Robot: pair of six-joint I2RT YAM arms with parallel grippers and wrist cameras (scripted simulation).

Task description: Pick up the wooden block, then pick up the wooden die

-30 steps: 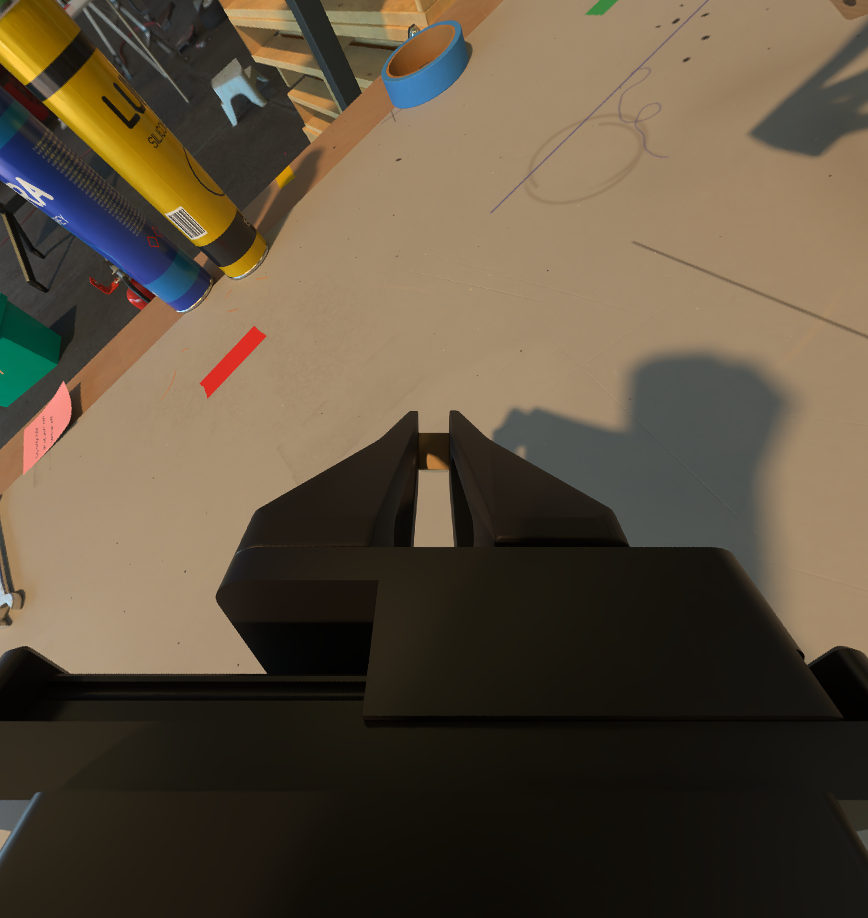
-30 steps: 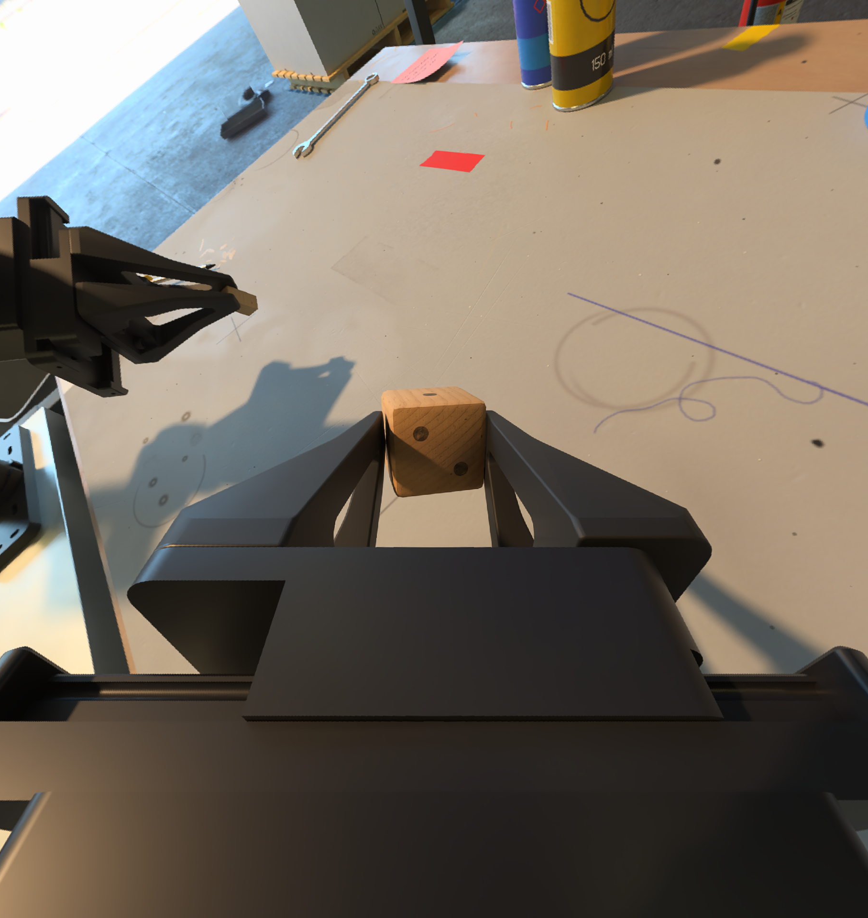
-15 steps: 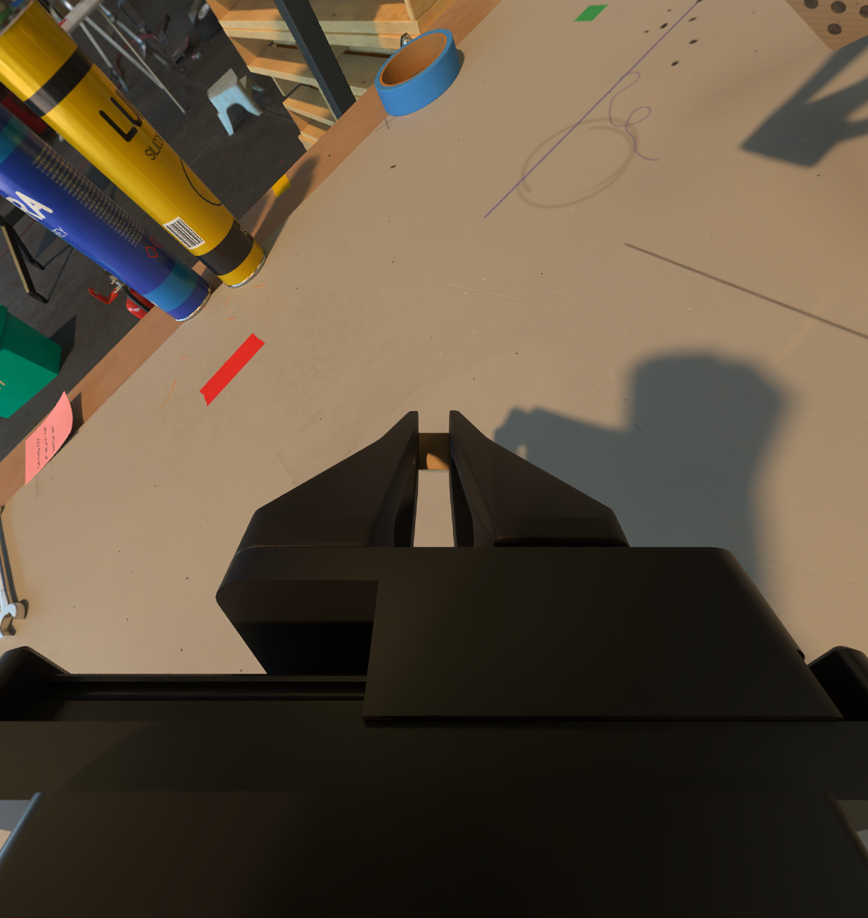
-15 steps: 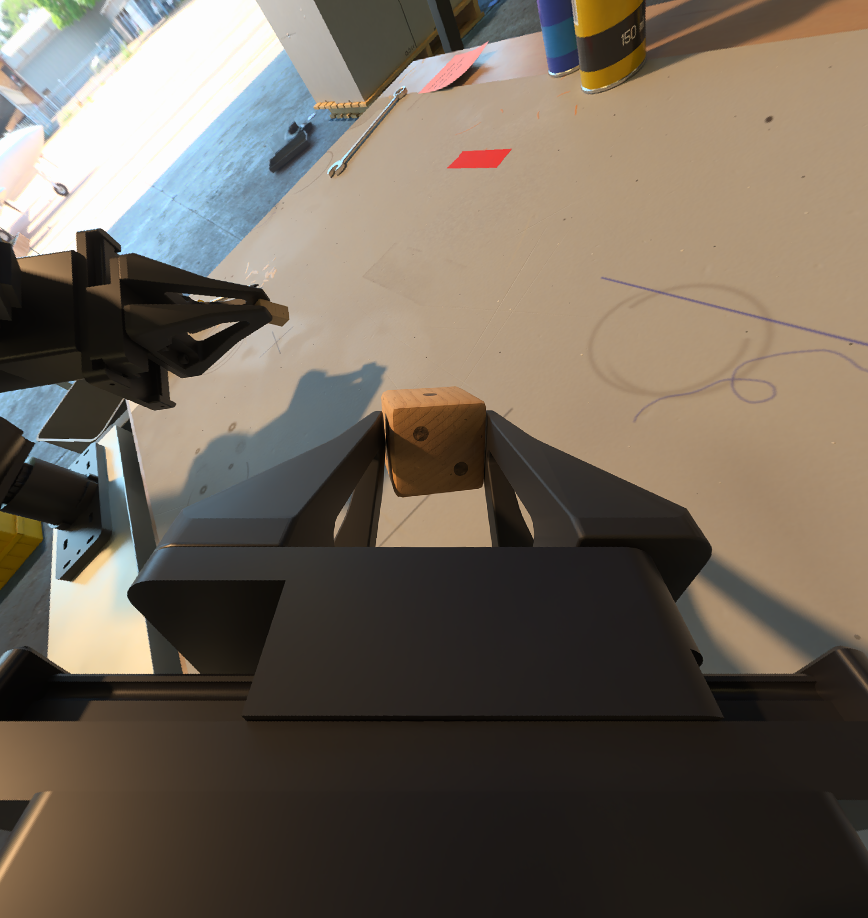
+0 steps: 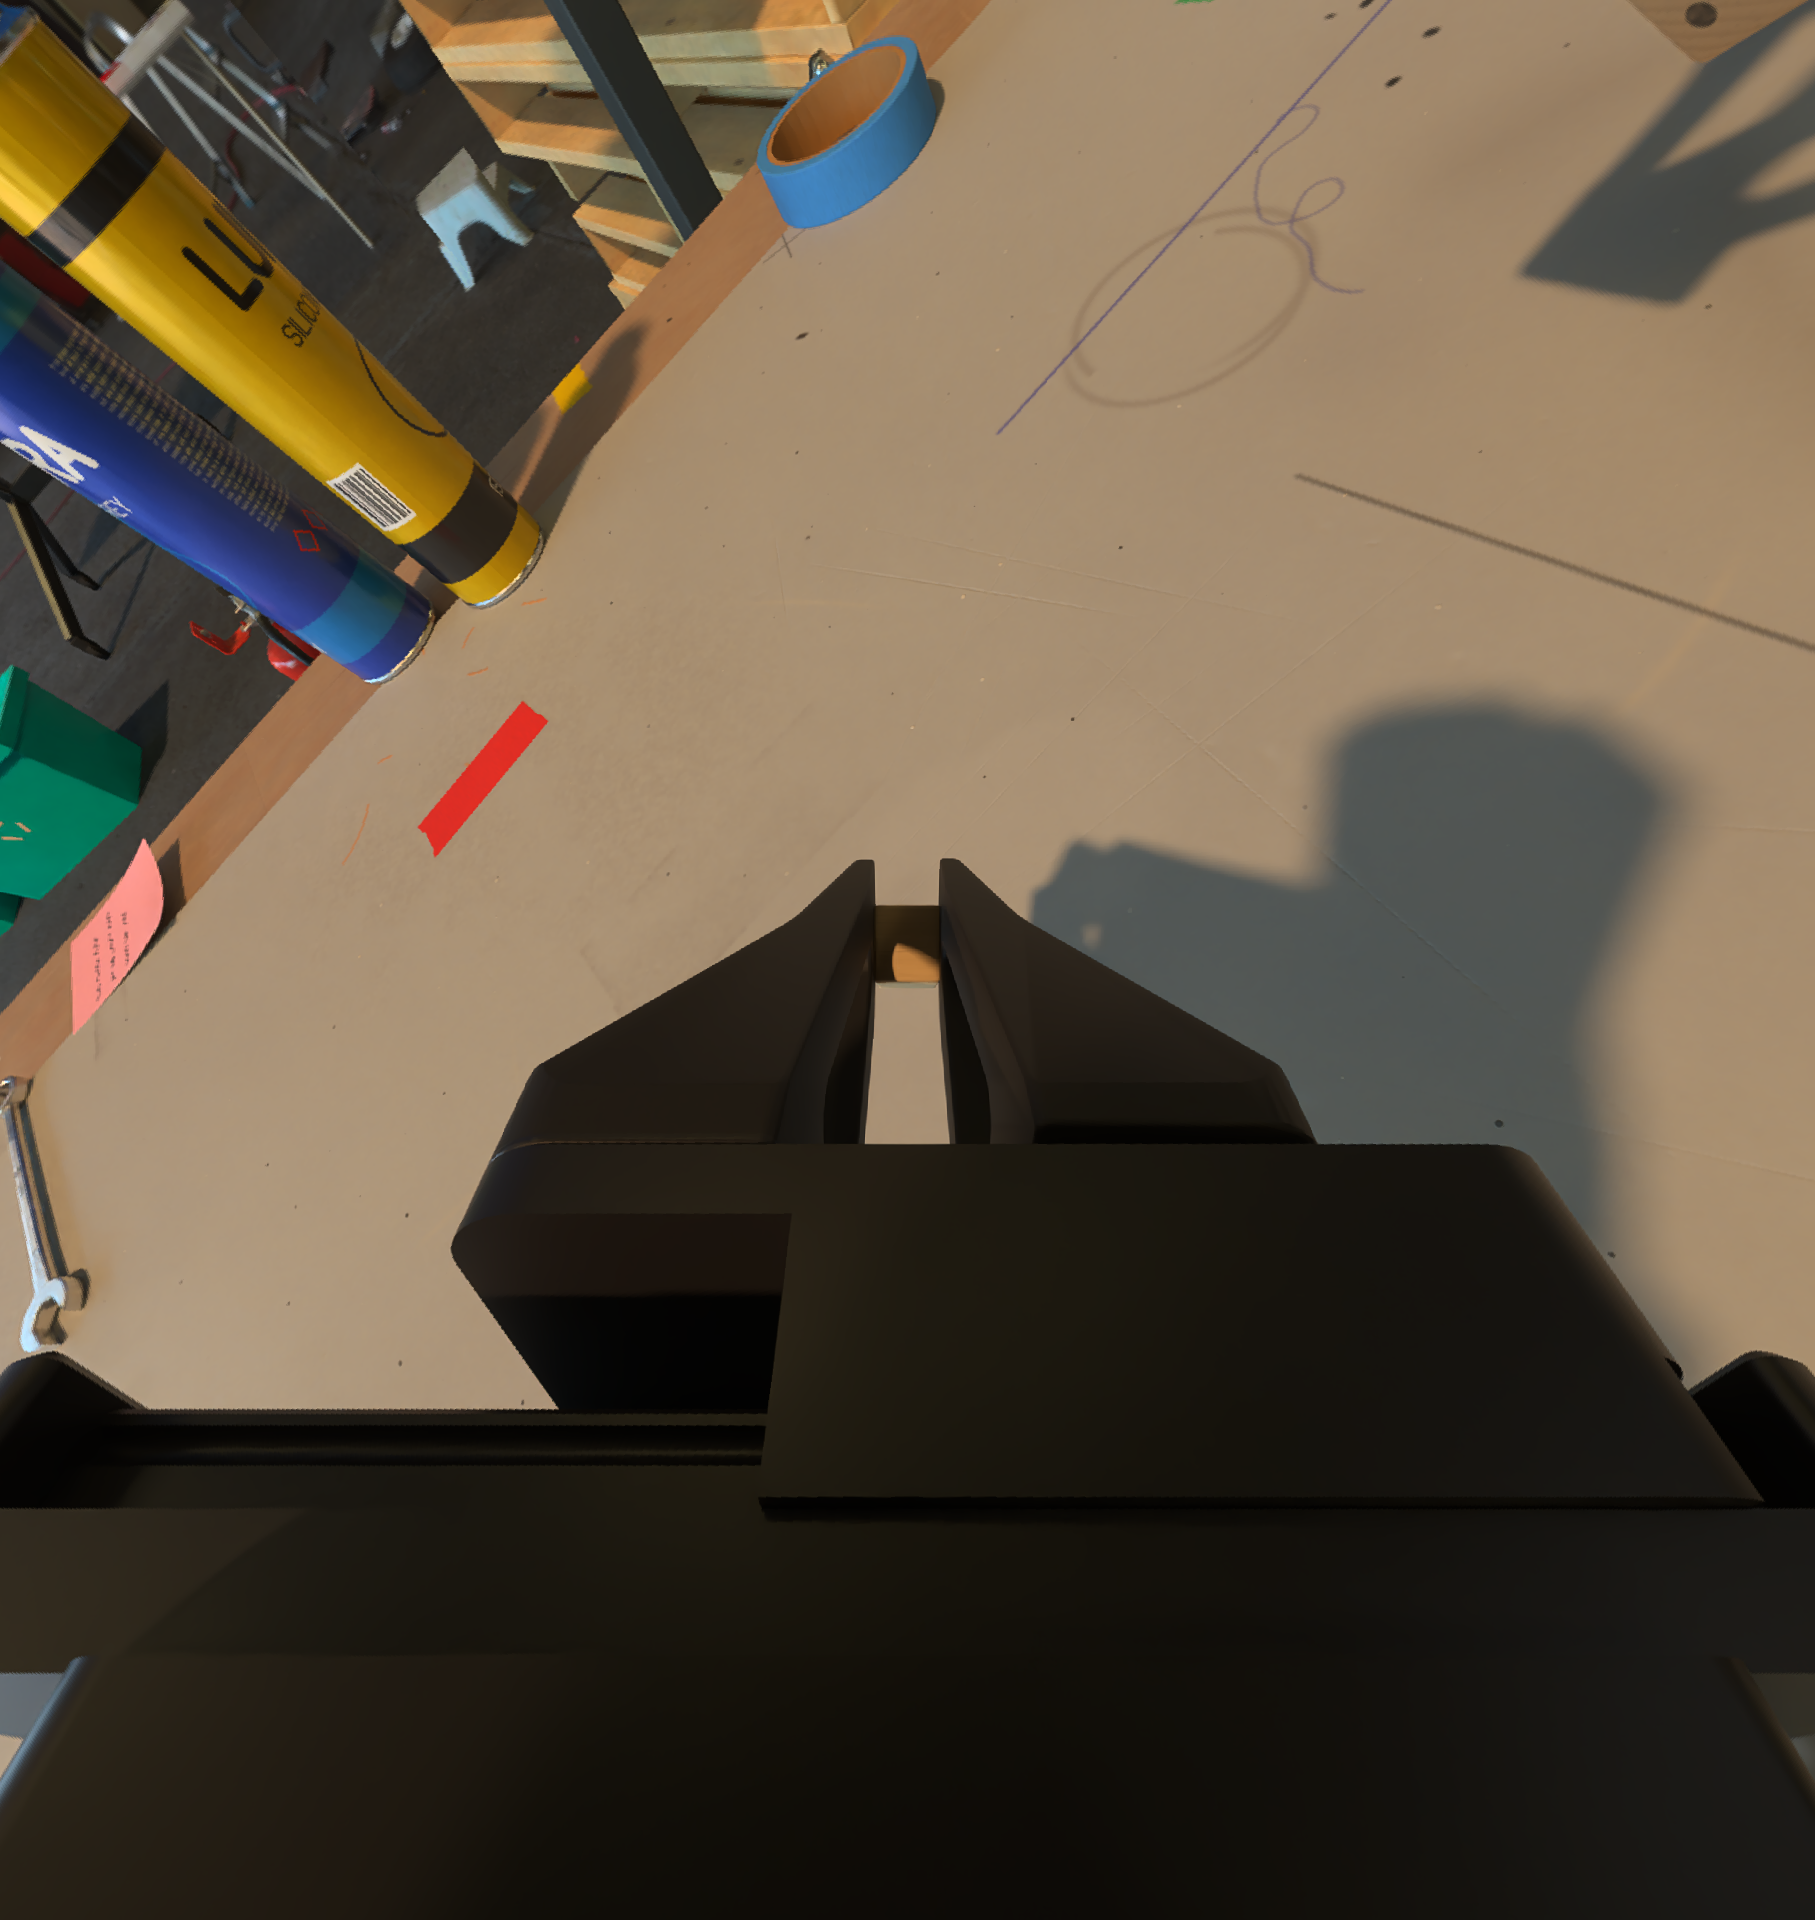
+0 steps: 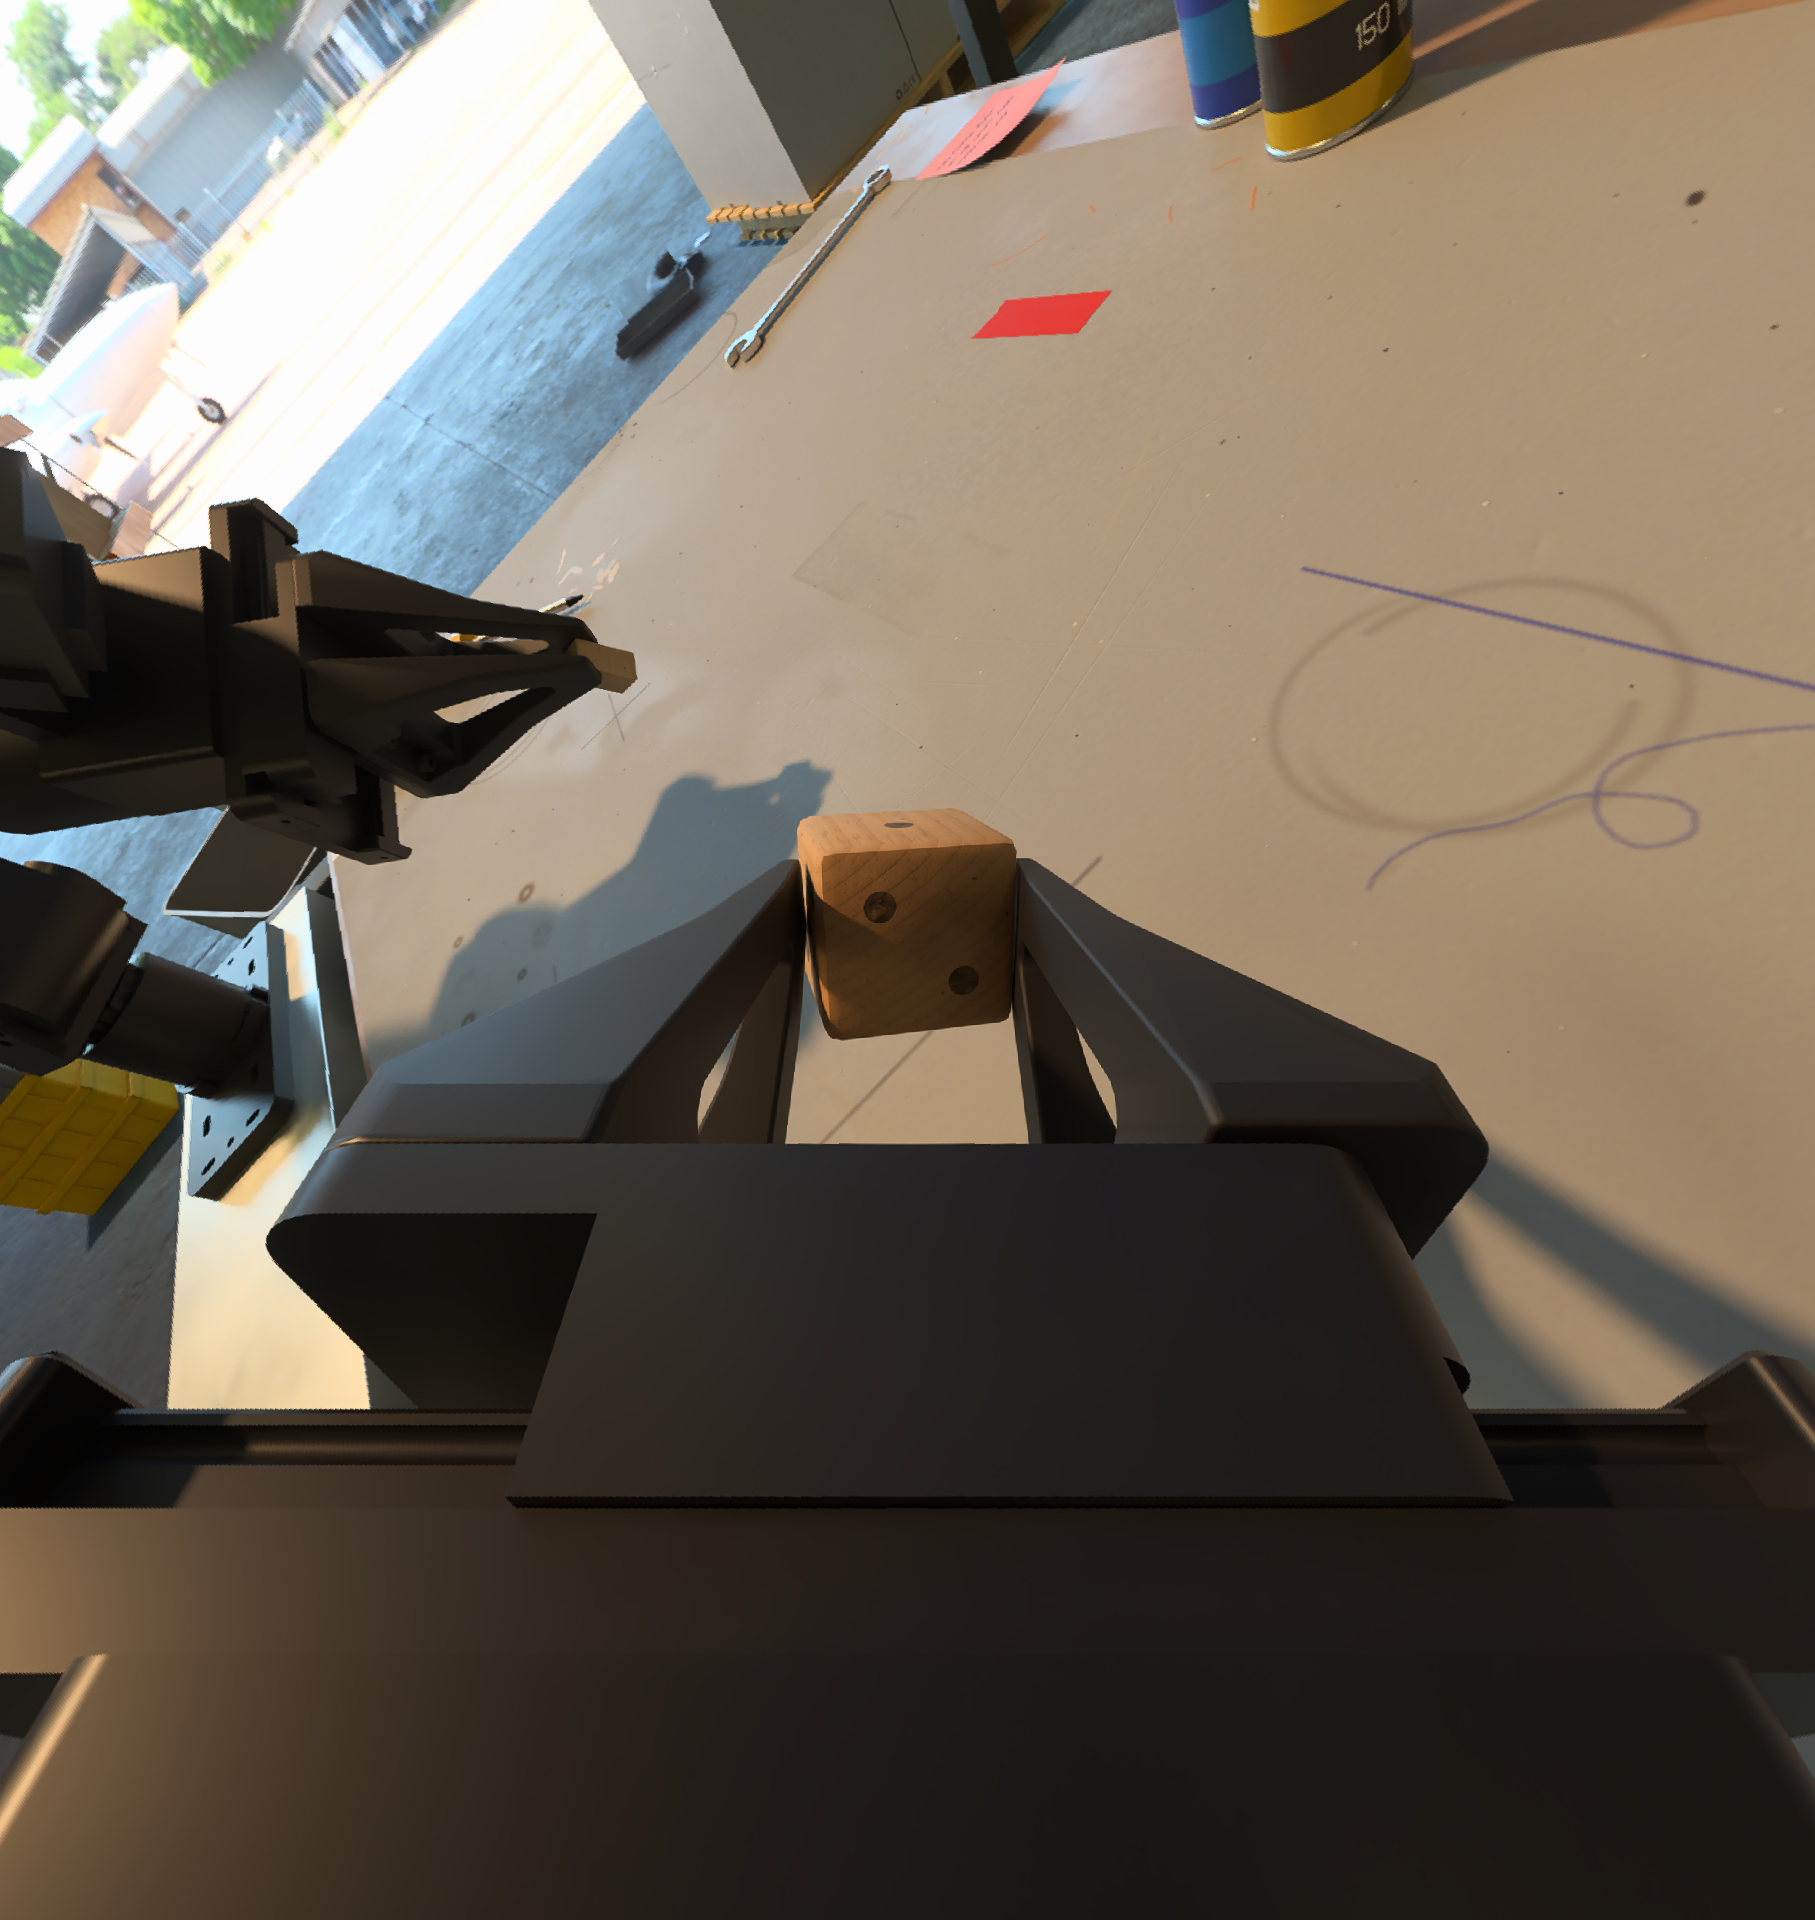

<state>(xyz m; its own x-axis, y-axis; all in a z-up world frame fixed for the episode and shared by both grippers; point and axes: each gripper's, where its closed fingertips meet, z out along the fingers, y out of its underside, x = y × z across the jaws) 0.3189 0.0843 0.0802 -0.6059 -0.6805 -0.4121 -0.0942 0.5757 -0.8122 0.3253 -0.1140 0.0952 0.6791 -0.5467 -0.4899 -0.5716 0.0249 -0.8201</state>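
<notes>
My left gripper (image 5: 906, 883) is shut on a thin wooden block (image 5: 908, 951), held above the table; only a sliver of the block shows between the fingers. In the right wrist view the same gripper (image 6: 581, 649) shows at the left with the block's end (image 6: 612, 665) sticking out past its tips. My right gripper (image 6: 908, 873) is shut on the wooden die (image 6: 908, 925), a light-brown cube with dark pips, held above the table.
Along the table's edge stand a yellow tube (image 5: 259, 332) and a blue tube (image 5: 155, 468), with a blue tape roll (image 5: 846, 130) farther along. A red tape patch (image 5: 482, 774), a pink note (image 5: 113, 935) and a wrench (image 5: 35, 1216) lie on the table (image 5: 1090, 623).
The left wrist view has hardly changed; more of the far background shows in the right wrist view. The left arm shows a little lower and farther right in that view. Both grips are unchanged.
</notes>
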